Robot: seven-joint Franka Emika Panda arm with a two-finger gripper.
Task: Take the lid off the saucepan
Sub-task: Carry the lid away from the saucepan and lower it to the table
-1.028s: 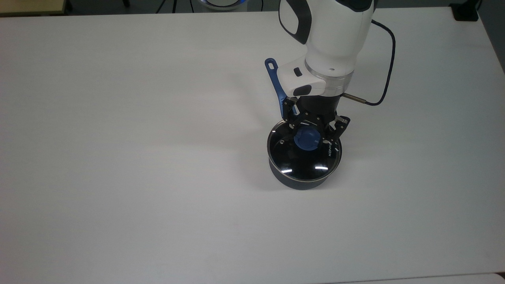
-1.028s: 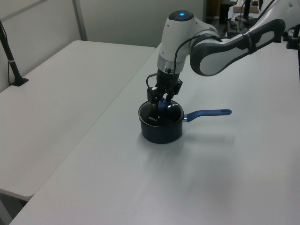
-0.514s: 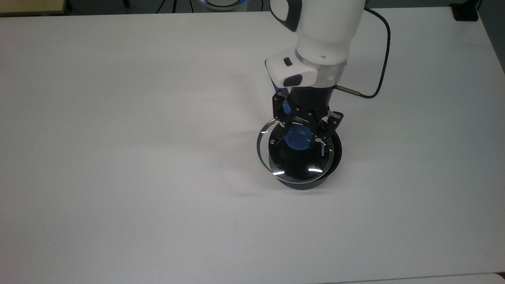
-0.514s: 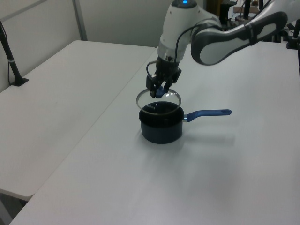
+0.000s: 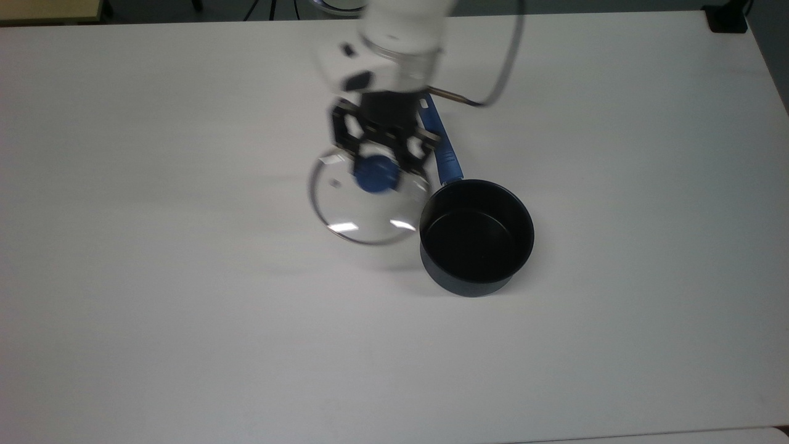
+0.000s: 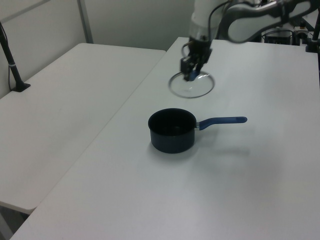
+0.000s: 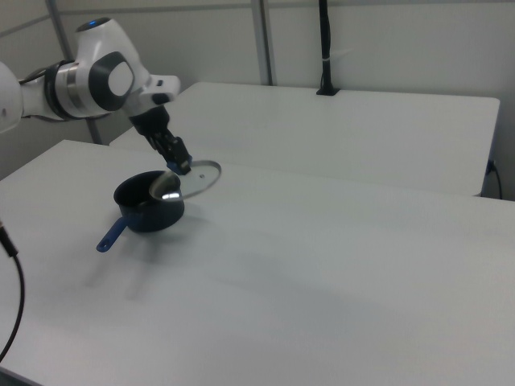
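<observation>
You've got the round clear glass lid with the metal rim up in the air, and your black two-finger gripper is clamped tight on its blue central knob, fingers pinching it from either side. In the top view the lid hangs to the left of the small deep dark navy saucepan, its rim just overlapping the pan's edge from that angle. The left view puts the lid clear above the white desk, beyond the pan, with the gripper pointing down at it. In the right view the lid is tilted, one edge dipping toward the pan. The saucepan sits uncovered on the desk, black inside, and its long blue handle runs up toward the arm in the top view and out to the left view's right. A dark cable loops off the white wrist.
</observation>
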